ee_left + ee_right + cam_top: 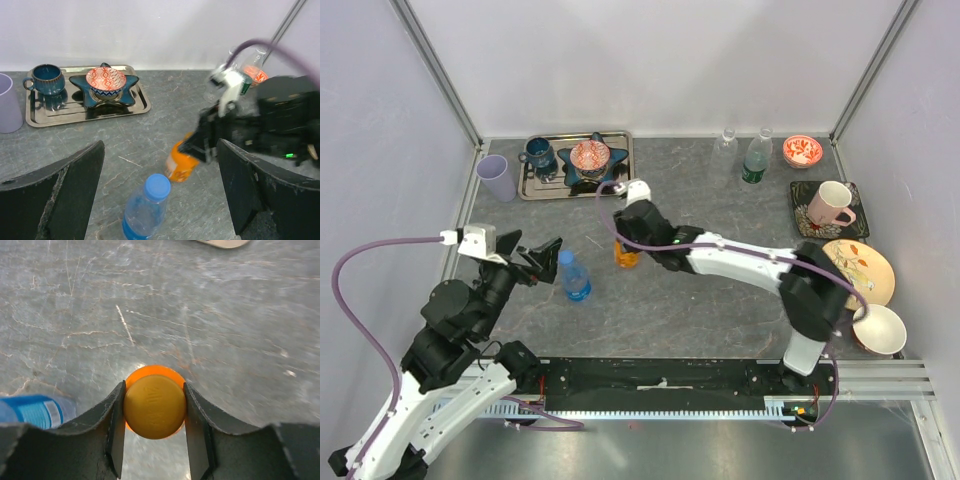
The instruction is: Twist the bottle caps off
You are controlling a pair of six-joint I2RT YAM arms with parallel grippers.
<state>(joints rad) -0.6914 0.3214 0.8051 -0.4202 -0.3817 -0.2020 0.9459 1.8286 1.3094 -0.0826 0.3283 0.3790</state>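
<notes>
Tabletop [720, 310]: upright bottle [626, 256], orange cap [154, 406] upward

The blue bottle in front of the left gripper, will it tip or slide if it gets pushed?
The blue bottle stands upright, tall and narrow, with nothing gripping it, so a push near its blue cap would probably tip it. Its round body would likely roll once down. The see-through plastic looks thin, perhaps denting when squeezed.
</notes>
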